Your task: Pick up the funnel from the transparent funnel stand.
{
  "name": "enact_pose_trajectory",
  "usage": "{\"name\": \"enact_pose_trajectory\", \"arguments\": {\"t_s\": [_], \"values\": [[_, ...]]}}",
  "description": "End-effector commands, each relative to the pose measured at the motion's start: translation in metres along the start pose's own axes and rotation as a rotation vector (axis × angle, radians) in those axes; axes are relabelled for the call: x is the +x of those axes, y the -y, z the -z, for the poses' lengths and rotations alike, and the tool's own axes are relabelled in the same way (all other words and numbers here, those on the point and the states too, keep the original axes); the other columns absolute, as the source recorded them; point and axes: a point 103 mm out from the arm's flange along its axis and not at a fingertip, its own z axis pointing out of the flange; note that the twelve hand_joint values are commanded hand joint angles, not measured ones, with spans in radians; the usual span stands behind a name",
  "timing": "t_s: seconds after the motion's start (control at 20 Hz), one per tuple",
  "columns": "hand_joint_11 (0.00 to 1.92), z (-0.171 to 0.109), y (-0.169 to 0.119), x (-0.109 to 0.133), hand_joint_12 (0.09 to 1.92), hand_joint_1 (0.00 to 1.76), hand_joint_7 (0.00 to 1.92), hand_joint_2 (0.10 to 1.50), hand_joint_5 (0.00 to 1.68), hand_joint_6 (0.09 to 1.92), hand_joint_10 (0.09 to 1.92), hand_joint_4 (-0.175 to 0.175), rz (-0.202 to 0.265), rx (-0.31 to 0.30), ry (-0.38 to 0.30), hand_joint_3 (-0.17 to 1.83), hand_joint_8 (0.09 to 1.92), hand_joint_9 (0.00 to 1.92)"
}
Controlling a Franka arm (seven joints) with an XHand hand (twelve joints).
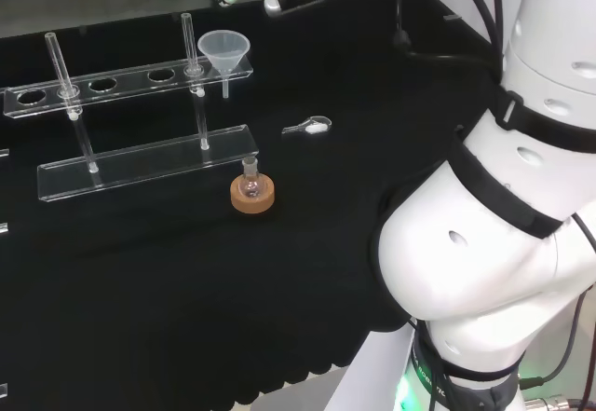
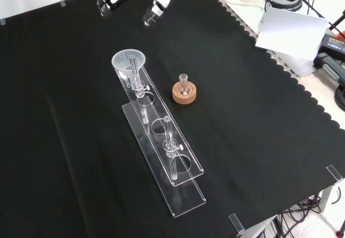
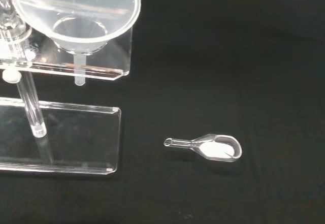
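Note:
A clear funnel (image 1: 224,52) sits in the end hole of the transparent funnel stand (image 1: 121,85), at the stand's right end in the head view. In the front view the funnel (image 2: 129,61) is at the far end of the stand (image 2: 186,195). The wrist view looks down on the funnel (image 3: 76,10), with its stem through the stand's top plate (image 3: 104,67). The hand (image 2: 159,0) hovers beyond the funnel at the top of the front view, fingers spread and relaxed, holding nothing. In the head view the hand (image 1: 279,1) is at the cloth's far edge.
A small flask on a cork ring (image 1: 252,194) stands just in front of the stand's base; in the front view this ring (image 2: 184,92) lies to the stand's right. A clear scoop with white powder (image 1: 309,128) (image 3: 214,147) lies on the cloth. A thin glass tube (image 1: 58,61) stands in the rack.

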Motion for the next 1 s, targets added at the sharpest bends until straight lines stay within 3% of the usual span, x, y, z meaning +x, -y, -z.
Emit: {"name": "enact_pose_trajectory", "arguments": {"t_s": [0.05, 0.45, 1.0], "values": [[0.03, -0.008, -0.015, 0.016, 1.46, 0.27, 0.00, 0.92, 0.15, 0.09, 0.73, -0.002, 0.049, 0.027, -0.010, 0.25, 0.51, 0.17], [0.06, -0.025, -0.031, 0.042, 1.47, 0.41, 0.00, 0.82, 0.11, 0.09, 0.75, -0.001, 0.029, 0.088, 0.029, 0.21, 0.56, 0.18], [0.16, -0.040, -0.047, 0.051, 1.53, 0.55, 0.00, 0.74, 0.10, 0.09, 0.86, 0.020, 0.082, 0.138, 0.042, 0.19, 0.35, 0.03]]}}
